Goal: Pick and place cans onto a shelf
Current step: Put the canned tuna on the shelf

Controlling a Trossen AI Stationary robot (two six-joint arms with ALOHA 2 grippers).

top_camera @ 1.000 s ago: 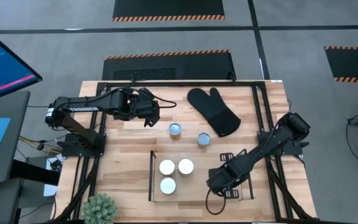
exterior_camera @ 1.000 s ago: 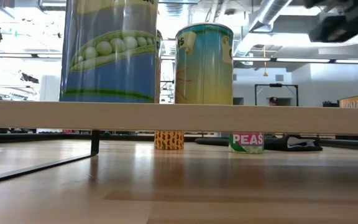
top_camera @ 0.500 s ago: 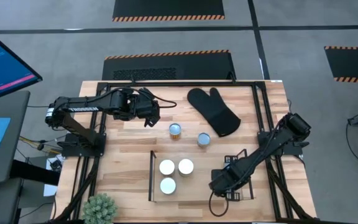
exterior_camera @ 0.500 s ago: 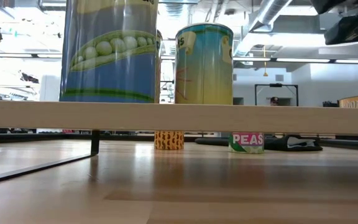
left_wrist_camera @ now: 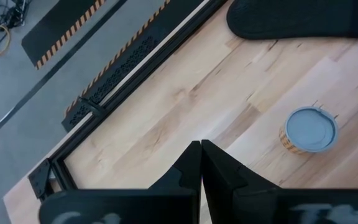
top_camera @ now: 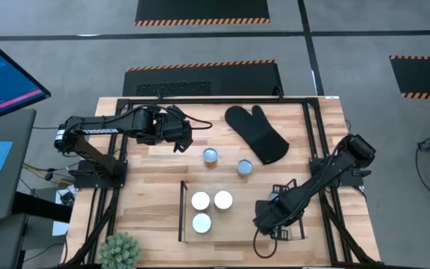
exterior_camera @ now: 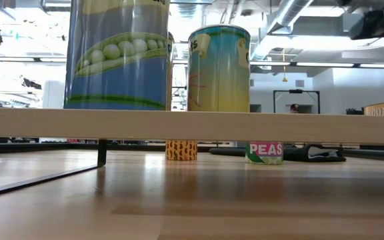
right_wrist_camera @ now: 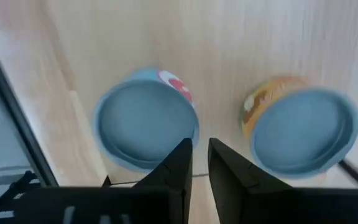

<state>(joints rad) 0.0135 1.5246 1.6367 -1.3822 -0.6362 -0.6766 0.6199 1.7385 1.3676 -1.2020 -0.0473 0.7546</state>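
The shelf (top_camera: 290,187) is a thin black wire rack on the table's near half; its light wood board shows in the low view (exterior_camera: 192,125). Three white-topped cans (top_camera: 201,200) stand on its left part. My right gripper (top_camera: 263,219) hovers over its right part, part open and empty, above two blue-grey-topped cans (right_wrist_camera: 146,124) (right_wrist_camera: 303,130) standing upright. Two more cans stand on the table: a yellow one (top_camera: 210,156) and a blue-grey-topped one (top_camera: 245,167). My left gripper (top_camera: 186,140) waits shut at the far left, near the yellow can (left_wrist_camera: 308,129).
A black oven mitt (top_camera: 258,133) lies at the far middle of the table. A large black outer frame (top_camera: 200,101) runs round the table. A small green plant (top_camera: 119,252) stands at the near left corner. Bare wood lies between the shelf and my left gripper.
My right gripper has drawn a little toward the table's right edge over the shelf's right part; in the low view it has gone toward the picture's top corner. The cans have stayed where they were.
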